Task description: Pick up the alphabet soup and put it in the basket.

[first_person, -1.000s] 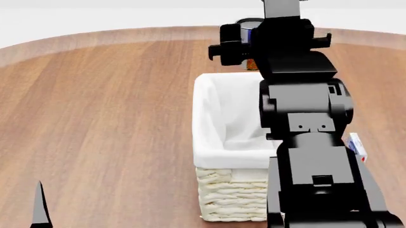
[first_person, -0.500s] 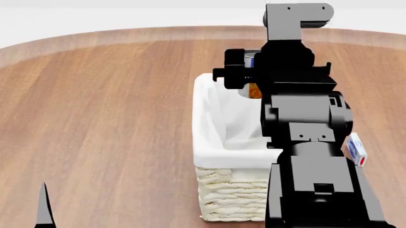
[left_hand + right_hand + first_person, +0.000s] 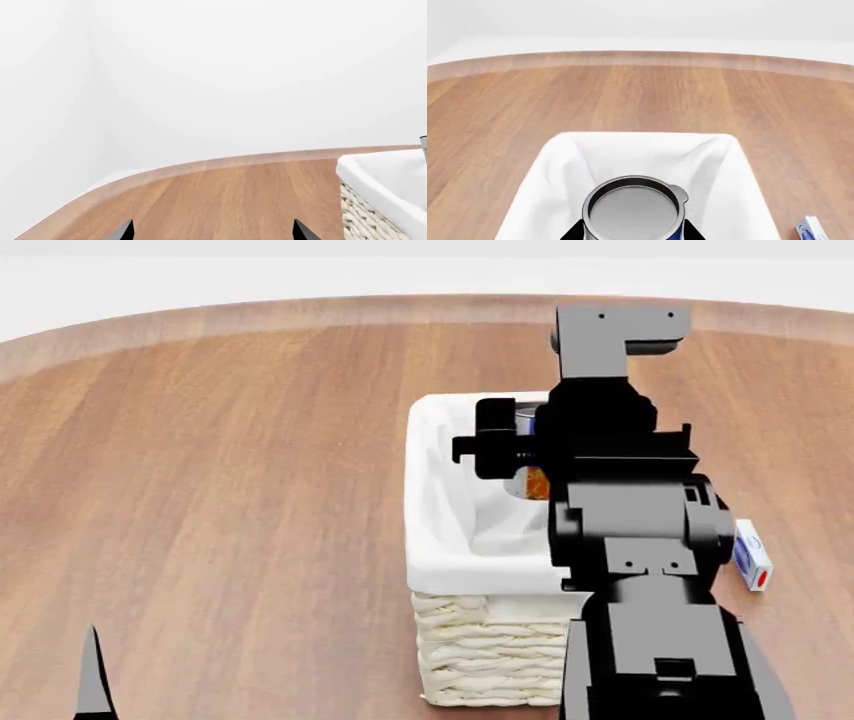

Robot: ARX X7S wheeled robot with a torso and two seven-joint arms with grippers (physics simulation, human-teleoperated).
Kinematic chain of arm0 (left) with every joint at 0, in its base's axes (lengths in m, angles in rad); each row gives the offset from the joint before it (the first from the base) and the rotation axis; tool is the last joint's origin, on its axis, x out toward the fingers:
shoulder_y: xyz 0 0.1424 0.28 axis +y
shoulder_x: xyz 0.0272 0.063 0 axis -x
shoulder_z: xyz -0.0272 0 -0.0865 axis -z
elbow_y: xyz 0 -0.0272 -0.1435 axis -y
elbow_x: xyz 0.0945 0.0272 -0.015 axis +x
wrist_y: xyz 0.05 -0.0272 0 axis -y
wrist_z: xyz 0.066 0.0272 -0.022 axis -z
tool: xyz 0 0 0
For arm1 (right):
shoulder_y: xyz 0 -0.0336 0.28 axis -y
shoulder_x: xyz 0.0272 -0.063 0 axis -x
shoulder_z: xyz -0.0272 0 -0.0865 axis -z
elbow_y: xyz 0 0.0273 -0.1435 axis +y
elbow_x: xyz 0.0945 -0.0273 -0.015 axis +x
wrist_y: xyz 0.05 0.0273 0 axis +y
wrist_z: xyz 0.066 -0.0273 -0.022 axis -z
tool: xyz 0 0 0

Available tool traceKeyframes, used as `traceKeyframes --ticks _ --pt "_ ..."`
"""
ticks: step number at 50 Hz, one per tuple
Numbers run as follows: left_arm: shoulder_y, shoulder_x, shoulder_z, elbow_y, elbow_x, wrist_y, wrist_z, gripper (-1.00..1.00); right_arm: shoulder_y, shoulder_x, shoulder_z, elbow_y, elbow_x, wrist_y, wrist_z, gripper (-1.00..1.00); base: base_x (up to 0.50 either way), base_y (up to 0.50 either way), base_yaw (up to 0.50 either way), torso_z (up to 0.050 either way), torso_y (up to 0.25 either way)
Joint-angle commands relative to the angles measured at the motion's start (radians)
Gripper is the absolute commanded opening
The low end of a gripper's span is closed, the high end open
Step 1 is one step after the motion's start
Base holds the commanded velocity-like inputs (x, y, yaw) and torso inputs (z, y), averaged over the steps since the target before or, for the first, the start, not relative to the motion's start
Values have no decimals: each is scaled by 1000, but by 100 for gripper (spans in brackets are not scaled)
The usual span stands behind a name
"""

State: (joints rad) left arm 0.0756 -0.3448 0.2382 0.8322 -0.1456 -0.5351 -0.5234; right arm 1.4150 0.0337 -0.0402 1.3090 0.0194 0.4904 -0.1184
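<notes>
I hold the soup can pinched in the right jaws above the basket, so it drops inside. Left jaws spread, parked over the tabletop, w/o load.

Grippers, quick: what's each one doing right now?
Left gripper: open, holding nothing.
Right gripper: shut on the alphabet soup, above the basket.
</notes>
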Motion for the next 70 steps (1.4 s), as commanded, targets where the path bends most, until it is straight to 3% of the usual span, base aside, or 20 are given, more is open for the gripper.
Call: traceKeyframes --ticks 1,30,31,45,52,70 --pt "-2 -2 4 -6 -1 3 -4 100 -21 1 7 0 -15 -8 -18 -100 0 0 0 0 0" --pt "-3 -9 4 -12 -11 7 -12 100 -57 2 21 0 -16 -11 -13 -100 0 0 0 0 1" --pt "-3 -9 5 -13 -10 8 -13 100 -56 2 22 0 -16 -10 -10 100 0 0 0 0 0" --pt "-6 -13 8 -10 -10 6 -19 100 -48 1 26 0 -16 -18 -10 100 0 0 0 0 0" --pt "-6 -14 10 -13 -12 7 -20 100 -38 -5 82 0 1 -371 2 100 0 0 0 0 0" --pt "-8 -19 13 -14 -16 9 -26 100 9 -12 127 0 -5 -455 -26 100 0 0 0 0 0"
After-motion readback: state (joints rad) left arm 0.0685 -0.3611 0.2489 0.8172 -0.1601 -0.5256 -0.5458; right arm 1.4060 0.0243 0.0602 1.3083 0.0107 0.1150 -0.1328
